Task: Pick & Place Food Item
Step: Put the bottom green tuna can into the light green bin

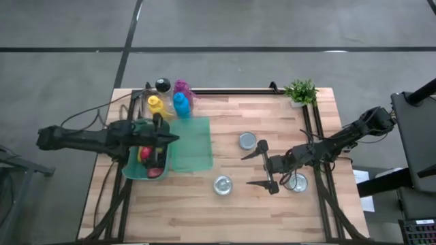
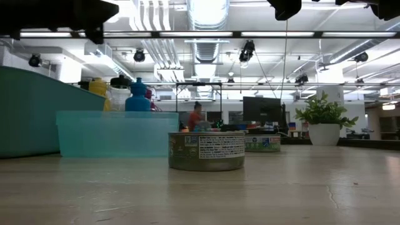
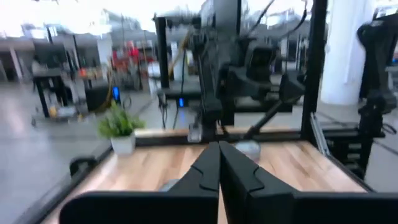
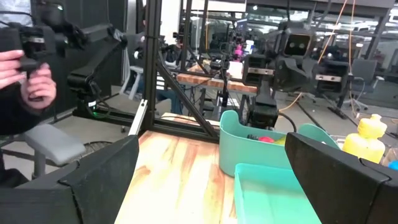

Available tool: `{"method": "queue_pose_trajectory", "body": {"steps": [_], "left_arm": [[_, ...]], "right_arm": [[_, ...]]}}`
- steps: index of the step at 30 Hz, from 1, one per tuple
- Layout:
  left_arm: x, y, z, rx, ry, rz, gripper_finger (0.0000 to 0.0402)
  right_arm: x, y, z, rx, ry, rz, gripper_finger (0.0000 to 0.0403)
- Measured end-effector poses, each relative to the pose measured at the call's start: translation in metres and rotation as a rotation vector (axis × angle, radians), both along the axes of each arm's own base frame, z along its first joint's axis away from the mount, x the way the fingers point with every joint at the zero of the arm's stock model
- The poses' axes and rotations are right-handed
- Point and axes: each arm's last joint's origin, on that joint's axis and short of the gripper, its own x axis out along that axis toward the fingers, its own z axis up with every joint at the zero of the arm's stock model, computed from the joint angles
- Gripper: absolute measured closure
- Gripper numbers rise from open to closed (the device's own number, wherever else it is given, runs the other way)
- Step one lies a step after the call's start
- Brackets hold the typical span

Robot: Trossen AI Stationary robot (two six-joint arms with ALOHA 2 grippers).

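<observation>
A teal bin (image 1: 133, 165) at the table's left holds red and yellow food pieces (image 1: 146, 154); it also shows in the right wrist view (image 4: 239, 146). My left gripper (image 1: 174, 138) hangs level over the bin's right side, shut with nothing between its fingers (image 3: 219, 169). My right gripper (image 1: 261, 167) stands open and level near the table's middle right, pointing toward the bin, with nothing between its wide-spread fingers (image 4: 93, 180). Three tin cans stand upright on the wood: one (image 1: 248, 141) beyond the right gripper, one (image 1: 223, 185) nearer the front, one (image 1: 297, 182) under the right arm.
A shallow teal tray (image 1: 192, 144) lies right of the bin. Several bottles (image 1: 180, 104) stand at the back left, a potted plant (image 1: 300, 92) at the back right. Black frame rails run along the table's sides. A person's hand (image 4: 25, 74) shows beyond the table.
</observation>
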Motion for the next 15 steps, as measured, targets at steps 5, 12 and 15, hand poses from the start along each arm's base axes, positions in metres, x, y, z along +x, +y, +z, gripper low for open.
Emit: {"method": "queue_pose_trajectory", "body": {"steps": [5, 12, 15], "left_arm": [[-0.025, 0.000, -0.013, 0.024, -0.153, 0.003, 0.0398], [-0.043, -0.001, -0.035, 0.052, -0.263, -0.012, 0.0398], [-0.047, -0.001, -0.045, 0.053, -0.288, -0.013, 0.0398]], "right_arm": [[0.000, 0.000, 0.000, 0.000, 0.000, 0.000, 0.0003], [0.000, 0.000, 0.000, 0.000, 0.000, 0.000, 0.0003], [0.000, 0.000, 0.000, 0.000, 0.000, 0.000, 0.0003]]}}
